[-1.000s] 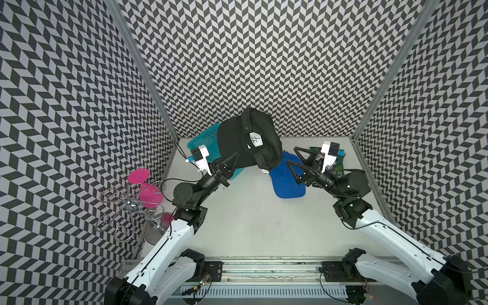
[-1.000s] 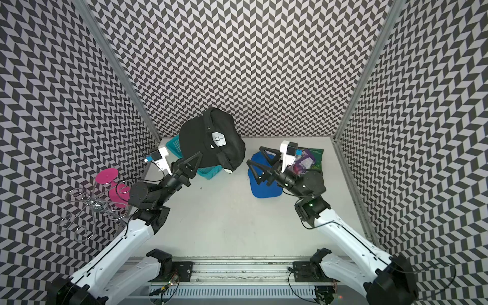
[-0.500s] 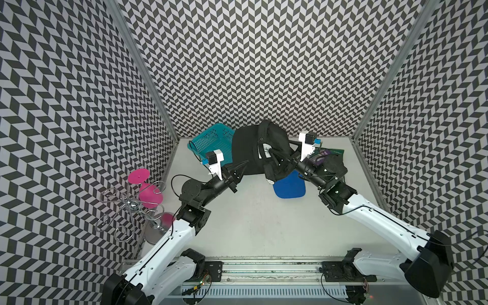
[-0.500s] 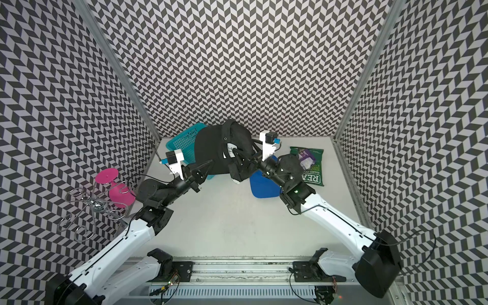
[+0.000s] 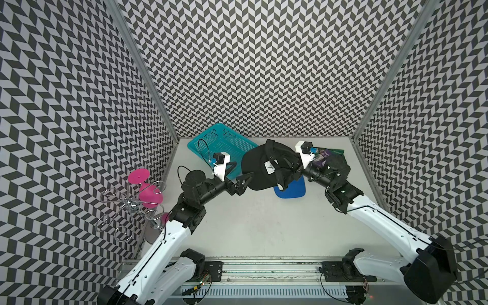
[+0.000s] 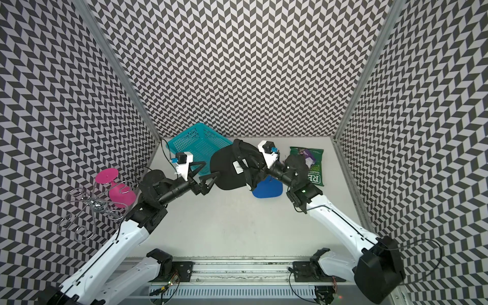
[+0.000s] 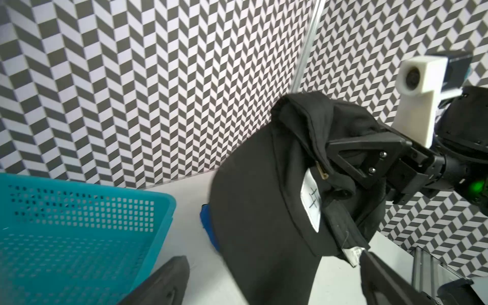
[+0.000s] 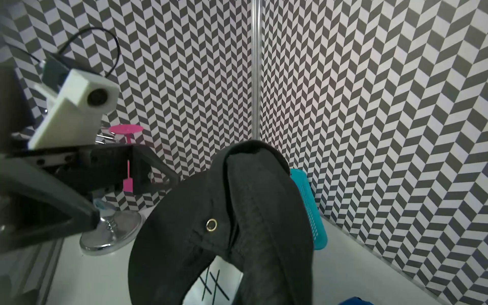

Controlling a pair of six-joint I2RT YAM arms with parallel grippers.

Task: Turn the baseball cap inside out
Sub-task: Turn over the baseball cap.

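Clamped in right gripper (image 5: 287,173): crumpled black baseball cap (image 5: 257,171), brim toward splayed, empty left gripper (image 6: 210,169). White tag (image 5: 270,167): hand-drawn crossed strokes; green bag (image 6: 317,174) behind right gripper: "HAND".

Table (image 5: 250,224) front lies open; basket (image 5: 224,142), cap (image 5: 256,169), blue pad (image 5: 293,190) and bag (image 6: 314,159) crowd the back.
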